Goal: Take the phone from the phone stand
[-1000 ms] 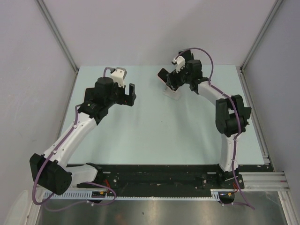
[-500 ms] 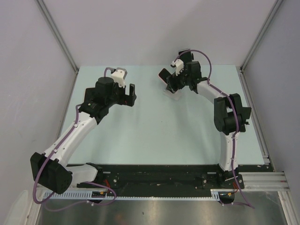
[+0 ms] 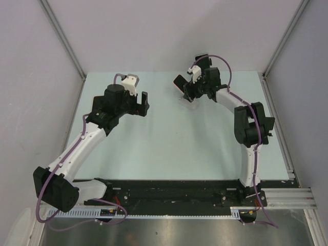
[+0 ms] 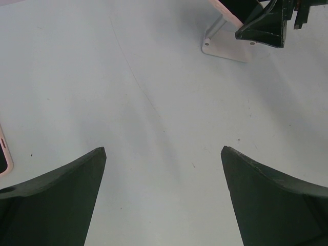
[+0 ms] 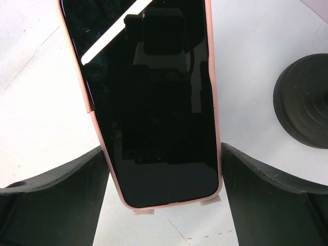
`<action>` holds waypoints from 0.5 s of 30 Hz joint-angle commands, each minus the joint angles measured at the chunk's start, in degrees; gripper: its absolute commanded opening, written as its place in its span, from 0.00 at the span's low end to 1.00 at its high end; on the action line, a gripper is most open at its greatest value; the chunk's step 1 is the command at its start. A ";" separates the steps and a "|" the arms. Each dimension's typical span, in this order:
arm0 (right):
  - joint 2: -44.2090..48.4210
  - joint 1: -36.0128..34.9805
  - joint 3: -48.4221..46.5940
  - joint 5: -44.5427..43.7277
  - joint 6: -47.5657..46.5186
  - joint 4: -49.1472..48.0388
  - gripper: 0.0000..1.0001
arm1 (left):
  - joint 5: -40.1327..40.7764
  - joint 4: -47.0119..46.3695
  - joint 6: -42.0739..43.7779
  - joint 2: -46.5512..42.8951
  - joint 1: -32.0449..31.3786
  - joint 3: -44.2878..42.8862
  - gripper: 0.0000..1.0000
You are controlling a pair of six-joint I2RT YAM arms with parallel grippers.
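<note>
My right gripper (image 5: 161,148) is closing on the long sides of the phone (image 5: 154,102). The phone sits on the phone stand (image 4: 225,47) near the far edge of the tabletop (image 3: 169,148), right of the middle. Its long way tilts up, screen facing my right wrist camera. My left gripper (image 4: 164,154) hangs open.
</note>
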State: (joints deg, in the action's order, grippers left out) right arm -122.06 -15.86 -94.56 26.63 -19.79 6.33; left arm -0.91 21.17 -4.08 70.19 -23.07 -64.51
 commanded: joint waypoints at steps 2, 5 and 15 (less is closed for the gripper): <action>-0.63 -1.19 -1.24 -1.76 -2.27 1.58 0.85 | -1.90 -0.16 0.03 -0.32 0.31 -1.94 1.00; -0.64 -1.46 -1.59 -2.11 -2.27 1.76 0.73 | -1.73 -0.16 0.03 -0.58 0.31 -2.02 1.00; 6.82 -2.25 2.71 -3.60 1.94 -2.62 0.29 | -2.52 -0.25 -0.23 -1.11 0.31 -2.02 1.00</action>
State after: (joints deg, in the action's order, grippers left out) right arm -121.25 -17.02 -93.97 23.42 -20.84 6.61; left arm -1.93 21.17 -4.23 70.19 -23.07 -64.51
